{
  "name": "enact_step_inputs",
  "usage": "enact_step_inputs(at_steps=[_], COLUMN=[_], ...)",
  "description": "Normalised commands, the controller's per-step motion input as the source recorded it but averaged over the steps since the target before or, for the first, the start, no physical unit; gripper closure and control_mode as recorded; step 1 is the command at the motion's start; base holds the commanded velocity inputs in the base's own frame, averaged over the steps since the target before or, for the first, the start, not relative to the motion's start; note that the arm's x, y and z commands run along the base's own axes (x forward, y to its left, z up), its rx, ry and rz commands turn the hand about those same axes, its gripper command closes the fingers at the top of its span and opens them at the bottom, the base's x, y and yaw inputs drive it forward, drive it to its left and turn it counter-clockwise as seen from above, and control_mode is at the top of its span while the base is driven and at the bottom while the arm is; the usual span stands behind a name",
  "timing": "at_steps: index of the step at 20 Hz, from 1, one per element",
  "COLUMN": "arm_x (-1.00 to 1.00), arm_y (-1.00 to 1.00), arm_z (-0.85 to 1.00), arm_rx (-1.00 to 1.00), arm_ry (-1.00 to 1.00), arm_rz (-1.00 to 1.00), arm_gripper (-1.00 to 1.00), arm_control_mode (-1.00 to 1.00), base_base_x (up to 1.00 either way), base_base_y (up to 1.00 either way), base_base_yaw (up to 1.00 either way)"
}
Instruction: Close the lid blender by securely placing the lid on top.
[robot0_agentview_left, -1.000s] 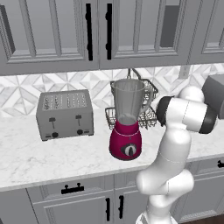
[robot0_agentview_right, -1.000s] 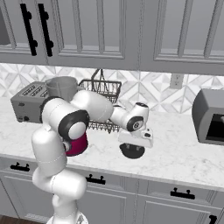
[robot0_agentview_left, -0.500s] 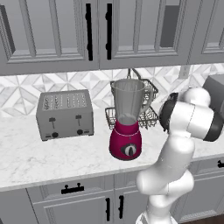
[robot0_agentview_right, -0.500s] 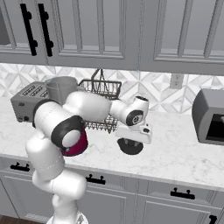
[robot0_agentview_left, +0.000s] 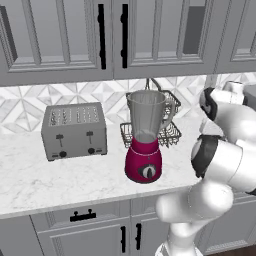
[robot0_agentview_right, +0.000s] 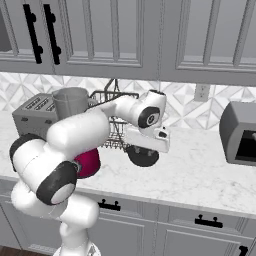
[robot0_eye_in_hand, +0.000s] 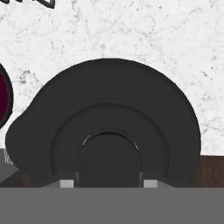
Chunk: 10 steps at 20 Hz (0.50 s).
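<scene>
The blender (robot0_agentview_left: 146, 140) stands on the counter with its clear jar open at the top; its jar (robot0_agentview_right: 71, 102) and magenta base (robot0_agentview_right: 88, 162) show partly behind my arm. The lid (robot0_agentview_right: 143, 156), a round black cap, hangs just above the marble to the blender's right. My gripper (robot0_agentview_right: 145, 148) points down and is shut on it. In the hand view the lid (robot0_eye_in_hand: 109, 127) is close up, and my fingertips (robot0_eye_in_hand: 66, 183) flank its raised centre knob. A magenta sliver of the blender (robot0_eye_in_hand: 3, 100) shows at the left edge.
A grey toaster (robot0_agentview_left: 75, 131) sits left of the blender. A black wire basket (robot0_agentview_left: 170, 131) stands right behind the blender against the tiled wall. A dark grey appliance (robot0_agentview_right: 240, 132) stands at the counter's right end. Upper cabinets (robot0_agentview_left: 100, 35) hang low above the jar.
The gripper has lifted the lid off the counter and carried it a little left, toward the blender. The arm's elbow has swung down.
</scene>
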Motion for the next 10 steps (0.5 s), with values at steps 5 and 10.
enact_step_inputs(at_steps=[5, 10], arm_x=[-0.82, -0.68], arm_y=[0.44, 0.81], arm_z=[1.0, 1.0], arm_rx=[-0.04, -0.06], arm_ry=[-0.13, -0.09], arm_rz=[0.0, 0.0], arm_gripper=[1.0, 1.0], arm_control_mode=[-1.0, -1.0], base_base_x=[0.0, 0.0], base_base_y=[0.0, 0.0], base_base_yaw=[0.0, 0.0])
